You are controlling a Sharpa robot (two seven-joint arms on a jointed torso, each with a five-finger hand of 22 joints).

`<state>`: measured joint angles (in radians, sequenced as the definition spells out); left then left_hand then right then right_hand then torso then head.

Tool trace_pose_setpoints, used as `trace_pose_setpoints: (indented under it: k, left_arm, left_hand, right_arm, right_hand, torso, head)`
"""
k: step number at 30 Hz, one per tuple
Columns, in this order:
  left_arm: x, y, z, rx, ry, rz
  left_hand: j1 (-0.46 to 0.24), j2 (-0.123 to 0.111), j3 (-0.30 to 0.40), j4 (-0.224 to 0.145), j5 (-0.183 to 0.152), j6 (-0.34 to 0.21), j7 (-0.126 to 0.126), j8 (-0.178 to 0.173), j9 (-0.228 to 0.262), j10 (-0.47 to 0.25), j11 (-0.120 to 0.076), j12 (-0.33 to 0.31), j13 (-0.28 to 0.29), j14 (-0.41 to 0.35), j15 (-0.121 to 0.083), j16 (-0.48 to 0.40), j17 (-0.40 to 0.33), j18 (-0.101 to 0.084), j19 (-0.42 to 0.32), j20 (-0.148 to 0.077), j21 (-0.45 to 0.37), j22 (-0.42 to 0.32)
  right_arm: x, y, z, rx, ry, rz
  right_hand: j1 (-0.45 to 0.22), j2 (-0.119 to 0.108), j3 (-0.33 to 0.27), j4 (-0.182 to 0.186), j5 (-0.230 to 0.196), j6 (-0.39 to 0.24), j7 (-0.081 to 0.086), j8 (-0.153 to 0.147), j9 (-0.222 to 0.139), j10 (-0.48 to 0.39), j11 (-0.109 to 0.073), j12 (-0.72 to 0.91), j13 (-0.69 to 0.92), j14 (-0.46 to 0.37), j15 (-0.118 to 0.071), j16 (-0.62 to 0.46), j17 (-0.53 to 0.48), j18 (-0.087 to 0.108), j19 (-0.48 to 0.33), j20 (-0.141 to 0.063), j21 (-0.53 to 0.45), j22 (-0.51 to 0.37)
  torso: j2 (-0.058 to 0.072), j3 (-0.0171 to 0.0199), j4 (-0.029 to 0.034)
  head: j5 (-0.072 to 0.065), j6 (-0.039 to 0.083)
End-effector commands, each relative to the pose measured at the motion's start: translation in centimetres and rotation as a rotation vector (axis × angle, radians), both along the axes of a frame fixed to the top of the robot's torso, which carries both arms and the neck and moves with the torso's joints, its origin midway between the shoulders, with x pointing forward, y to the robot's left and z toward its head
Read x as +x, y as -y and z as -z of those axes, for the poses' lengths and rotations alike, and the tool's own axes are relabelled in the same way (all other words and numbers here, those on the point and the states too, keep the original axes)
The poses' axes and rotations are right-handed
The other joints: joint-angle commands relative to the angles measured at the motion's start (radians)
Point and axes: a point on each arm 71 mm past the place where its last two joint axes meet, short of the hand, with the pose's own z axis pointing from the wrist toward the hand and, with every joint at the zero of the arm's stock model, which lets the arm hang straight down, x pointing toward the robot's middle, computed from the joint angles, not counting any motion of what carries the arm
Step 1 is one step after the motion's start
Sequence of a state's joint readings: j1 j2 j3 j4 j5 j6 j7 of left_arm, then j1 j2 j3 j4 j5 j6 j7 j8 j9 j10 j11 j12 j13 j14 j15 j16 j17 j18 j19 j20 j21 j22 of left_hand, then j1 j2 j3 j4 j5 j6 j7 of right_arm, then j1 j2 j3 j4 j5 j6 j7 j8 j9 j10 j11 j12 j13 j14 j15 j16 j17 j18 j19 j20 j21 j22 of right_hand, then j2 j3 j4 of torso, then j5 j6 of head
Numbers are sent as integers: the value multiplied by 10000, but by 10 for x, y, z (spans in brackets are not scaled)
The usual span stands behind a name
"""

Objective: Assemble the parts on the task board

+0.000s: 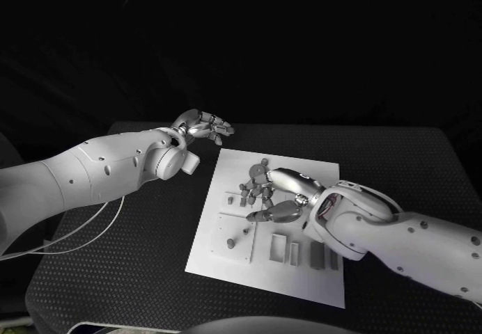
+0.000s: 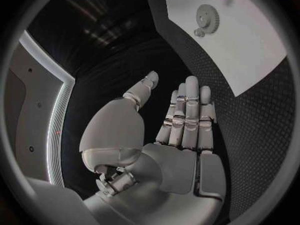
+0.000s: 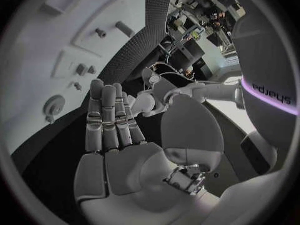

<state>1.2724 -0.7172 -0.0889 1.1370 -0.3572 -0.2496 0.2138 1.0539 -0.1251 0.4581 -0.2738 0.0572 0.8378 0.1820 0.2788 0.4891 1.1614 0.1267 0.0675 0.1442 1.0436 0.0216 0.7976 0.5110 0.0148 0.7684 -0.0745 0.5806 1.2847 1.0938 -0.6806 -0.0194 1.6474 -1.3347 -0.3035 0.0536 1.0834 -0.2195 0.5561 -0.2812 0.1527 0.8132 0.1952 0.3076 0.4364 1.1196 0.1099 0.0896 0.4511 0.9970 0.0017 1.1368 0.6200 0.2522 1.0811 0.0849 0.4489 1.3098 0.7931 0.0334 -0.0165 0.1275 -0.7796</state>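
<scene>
The white task board (image 1: 263, 282) lies in the middle of the black table. Small grey parts (image 1: 244, 188) sit on its far half, and a peg (image 1: 230, 243) stands nearer. My right hand (image 1: 273, 196) hovers over the middle of the board, fingers straight, holding nothing. My left hand (image 1: 204, 126) is raised beyond the board's far left corner, empty, fingers apart. In the left wrist view the left hand (image 2: 181, 120) is flat with straight fingers, a gear (image 2: 207, 16) on the board (image 2: 250, 50) beyond. In the right wrist view the right hand (image 3: 112, 120) is flat beside a gear (image 3: 55, 105).
Rectangular slots (image 1: 279, 248) and upright pieces (image 1: 317, 255) line the board's near right part. Black table surface (image 1: 131, 278) surrounds the board on all sides. A thin white cable (image 1: 95, 223) hangs under my left arm.
</scene>
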Motion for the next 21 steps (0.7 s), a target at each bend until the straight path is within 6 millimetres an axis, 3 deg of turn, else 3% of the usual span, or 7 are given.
trace_pose_setpoints:
  k: [1, 4, 7, 11, 17, 20, 21]
  left_arm:
    - [1, 1, 0, -85, -2, 111]
    - [1, 1, 0, -69, -6, 103]
    - [0, 0, 2, -61, -39, 117]
    - [-1, 0, 4, -40, -77, 151]
    - [-5, 0, 9, 3, -220, 220]
    - [-7, -1, 13, 4, -295, 232]
    - [-8, -1, 13, 3, -307, 231]
  left_hand:
    - [-10, 17, -14, 63, -56, -78, 7, 51, -14, -43, 38, 8, -16, -58, 26, -67, 13, 37, 55, -3, -70, 13]
    - [-20, 25, -15, 73, -56, -76, 7, 54, -14, -40, 38, 11, -17, -57, 26, -68, 15, 37, 57, -2, -71, 15]
    - [-37, 35, -18, 87, -56, -73, 6, 58, -14, -28, 35, 18, -18, -55, 25, -69, 20, 37, 59, -1, -74, 21]
    - [-54, 46, -21, 103, -56, -72, 5, 61, -14, -17, 32, 25, -19, -52, 23, -70, 24, 37, 61, -1, -76, 27]
    - [-66, 53, -23, 114, -56, -71, 4, 64, -15, -9, 30, 29, -20, -51, 21, -72, 27, 37, 62, -2, -79, 31]
    - [-72, 53, -26, 118, -56, -71, 4, 65, -15, -7, 29, 30, -20, -52, 21, -72, 28, 37, 61, -2, -80, 33]
    - [-73, 53, -26, 118, -56, -71, 4, 65, -15, -7, 29, 30, -21, -52, 21, -73, 28, 37, 61, -2, -80, 33]
  right_arm:
    - [11, 19, 0, 481, -2322, 544]
    - [22, 42, -1, 87, -3169, 1162]
    - [31, 66, 1, -132, -4027, 1882]
    - [34, 89, 5, -110, -5132, 2535]
    - [27, 115, 14, -486, -6217, 3161]
    - [18, 128, 22, -1192, -6794, 3302]
    - [14, 132, 25, -1524, -7042, 3237]
  right_hand:
    - [97, 283, 212, 91, -323, 264, -80, 132, -11, 360, -110, 202, 120, 99, -107, 215, -57, 96, 163, -66, 191, 225]
    - [-13, 369, 423, 325, -836, 544, -254, 326, 132, 1032, -439, 1040, 1123, 110, -388, 377, -165, 96, 196, -87, 329, 209]
    - [-94, 296, 705, 627, -1027, 400, -295, 344, 394, 78, -574, 3283, 3821, 71, -492, 1123, -81, 96, 271, -219, 863, 253]
    - [-325, 332, 660, 865, -1035, 395, -387, 390, 614, -505, -621, 5016, 5223, 16, -610, 2152, 424, 96, 383, -409, 1673, 238]
    - [-550, 228, 581, 1070, -1040, 229, -392, 346, 873, -1117, -644, 7030, 6522, 80, -572, 3131, 898, 96, 605, -720, 2928, 253]
    - [-865, 208, 417, 1332, -1023, 442, -515, 440, 1005, -996, -710, 8820, 7633, 321, -716, 3694, 1267, 96, 1000, -992, 3623, 251]
    - [-1223, 235, 301, 1559, -1032, 463, -480, 441, 1023, -1072, -741, 8998, 7741, 344, -708, 3715, 1300, 96, 1018, -1017, 3704, 239]
  torso:
    - [-20, 23, -23]
    - [-42, 30, -49]
    - [-74, 43, -93]
    - [-106, 59, -130]
    - [-161, 95, -182]
    - [-170, 100, -189]
    - [-182, 106, -197]
  head:
    - [-107, 109]
    - [-219, 192]
    - [-356, 248]
    - [-499, 253]
    - [-787, 133]
    - [-930, 63]
    - [-947, 39]
